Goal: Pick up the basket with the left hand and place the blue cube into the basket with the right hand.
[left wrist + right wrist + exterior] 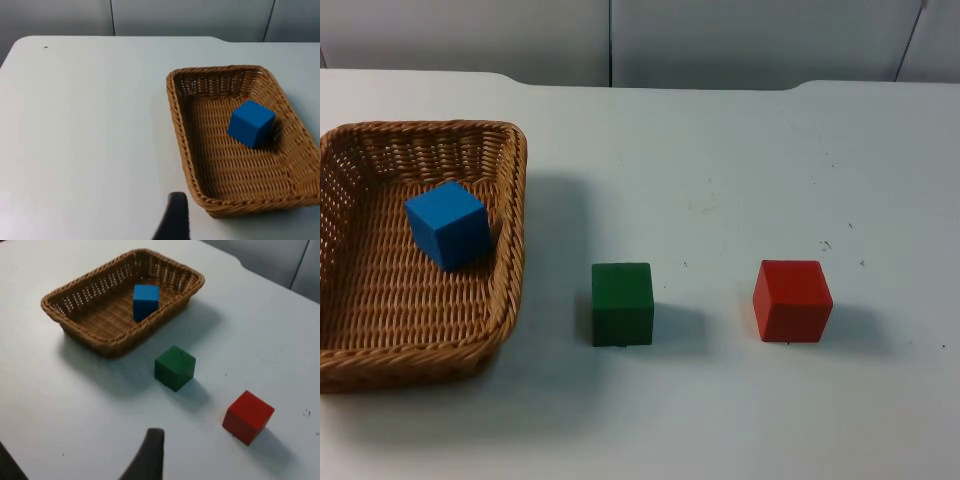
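The wicker basket (pixel 510 240) sits on the white table at the left, and nothing holds it. The blue cube (pixel 446 223) lies inside it, tilted against the right wall. The left wrist view takes in the basket (pixel 182 135) and the blue cube (pixel 250 123) from a distance. My left gripper (pixel 172 222) hangs over bare table just short of the basket's near corner. My right gripper (pixel 149 455) is drawn back over the table, well away from the basket (pixel 112 340) and the blue cube (pixel 145 300).
A green cube (pixel 622 303) stands just right of the basket, and a red cube (pixel 792 299) further right. The right wrist view has the green cube (pixel 174 367) and the red cube (pixel 247 416) to the right of my gripper. The grey partition wall (pixel 740 40) ends the table.
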